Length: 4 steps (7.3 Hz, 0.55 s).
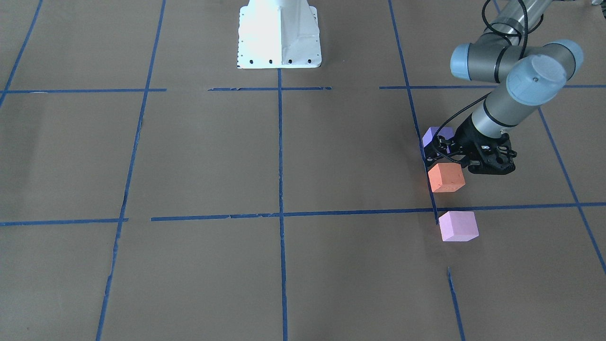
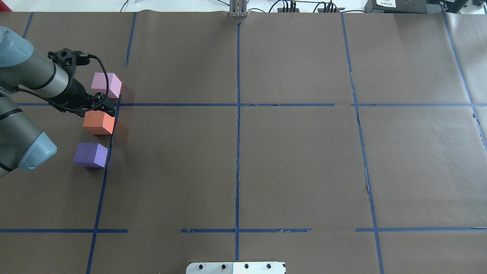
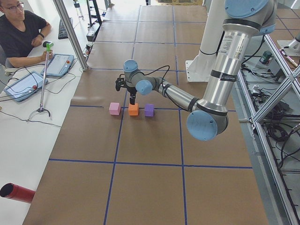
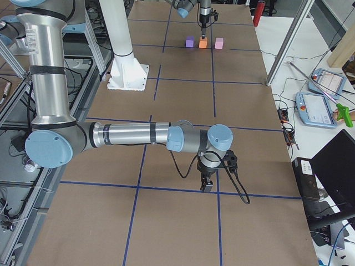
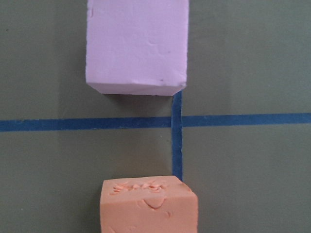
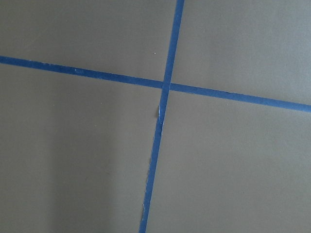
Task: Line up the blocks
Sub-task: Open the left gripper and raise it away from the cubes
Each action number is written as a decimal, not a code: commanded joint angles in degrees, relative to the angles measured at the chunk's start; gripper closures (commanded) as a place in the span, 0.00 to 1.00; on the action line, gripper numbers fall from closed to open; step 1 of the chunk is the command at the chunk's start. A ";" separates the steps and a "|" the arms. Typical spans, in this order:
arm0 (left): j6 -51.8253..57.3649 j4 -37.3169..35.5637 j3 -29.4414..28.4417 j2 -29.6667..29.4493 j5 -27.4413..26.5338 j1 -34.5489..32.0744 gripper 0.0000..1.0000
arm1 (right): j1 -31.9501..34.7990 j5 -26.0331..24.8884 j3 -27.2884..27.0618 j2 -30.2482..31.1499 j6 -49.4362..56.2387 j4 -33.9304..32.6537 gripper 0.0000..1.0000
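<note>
Three blocks stand in a row by a blue tape line on the robot's left side of the table: the violet-blue block (image 1: 432, 136) (image 2: 90, 154), the orange block (image 1: 446, 177) (image 2: 99, 122) and the pale pink block (image 1: 458, 226) (image 2: 106, 84). My left gripper (image 1: 439, 160) (image 2: 105, 107) hangs just above the orange block, its jaws spread about the block's width and empty. The left wrist view shows the orange block (image 5: 148, 206) at the bottom and the pink block (image 5: 137, 46) at the top, without fingers. My right gripper (image 4: 206, 185) hangs low over the paper far from the blocks; it is empty, but I cannot tell whether it is open or closed.
The white robot base (image 1: 279, 35) (image 2: 236, 267) stands at mid table. Blue tape lines (image 6: 163, 87) grid the brown paper. In the exterior left view an operator (image 3: 21, 33) sits by tablets (image 3: 58, 64), and a red cylinder (image 3: 16, 193) lies on the white side table.
</note>
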<state>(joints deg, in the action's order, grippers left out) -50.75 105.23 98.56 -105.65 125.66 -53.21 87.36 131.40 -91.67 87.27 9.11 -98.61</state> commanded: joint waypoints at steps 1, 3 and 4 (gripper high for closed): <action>3.78 -4.13 2.59 0.00 0.02 -5.21 0.00 | 0.00 0.00 0.00 0.00 0.04 0.00 0.00; 20.79 -9.24 1.82 0.26 -0.06 -9.60 0.00 | 0.00 0.00 0.00 0.00 0.03 0.00 0.00; 27.05 -9.25 1.64 2.79 0.20 -13.64 0.00 | 0.00 0.00 0.00 0.00 0.04 0.00 0.00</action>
<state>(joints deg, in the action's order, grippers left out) -32.38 96.94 100.54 -104.91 125.66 -62.36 87.36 131.40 -91.67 87.30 9.12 -98.61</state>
